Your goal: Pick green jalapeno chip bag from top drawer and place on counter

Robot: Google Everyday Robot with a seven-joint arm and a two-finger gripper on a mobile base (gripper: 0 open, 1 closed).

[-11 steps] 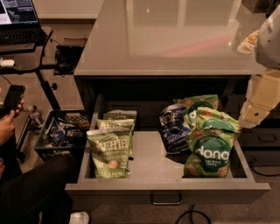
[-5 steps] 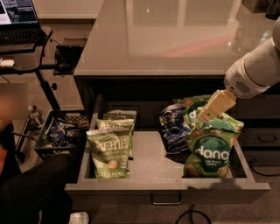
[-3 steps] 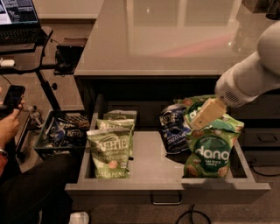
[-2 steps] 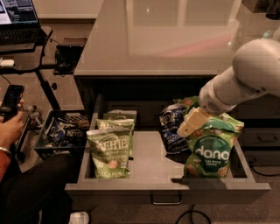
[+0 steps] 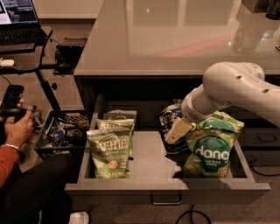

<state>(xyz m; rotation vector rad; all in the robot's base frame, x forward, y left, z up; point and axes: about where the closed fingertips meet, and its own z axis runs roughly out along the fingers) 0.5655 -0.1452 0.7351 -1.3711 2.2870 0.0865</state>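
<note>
The top drawer [image 5: 148, 159] is pulled open below the counter [image 5: 175, 39]. A green jalapeno chip bag [image 5: 109, 153] stands at the drawer's front left, with a second like bag [image 5: 119, 120] behind it. My gripper [image 5: 177, 130] hangs inside the drawer right of the middle, in front of a dark blue bag [image 5: 168, 119] and at the left edge of a green "dang" bag [image 5: 211, 148]. It is well to the right of the jalapeno bag and holds nothing that I can see. My white arm [image 5: 232, 85] reaches in from the right.
A person's hand with a phone [image 5: 13, 98] is at the left edge. A dark desk with a laptop [image 5: 17, 13] stands at the back left. A crate of snack bags [image 5: 61, 131] sits on the floor beside the drawer. The drawer handle [image 5: 166, 201] is at the front.
My arm has swung from the right edge leftward and down into the drawer. The gripper has moved from over the dang bag to in front of the dark blue bag. The bags have not moved.
</note>
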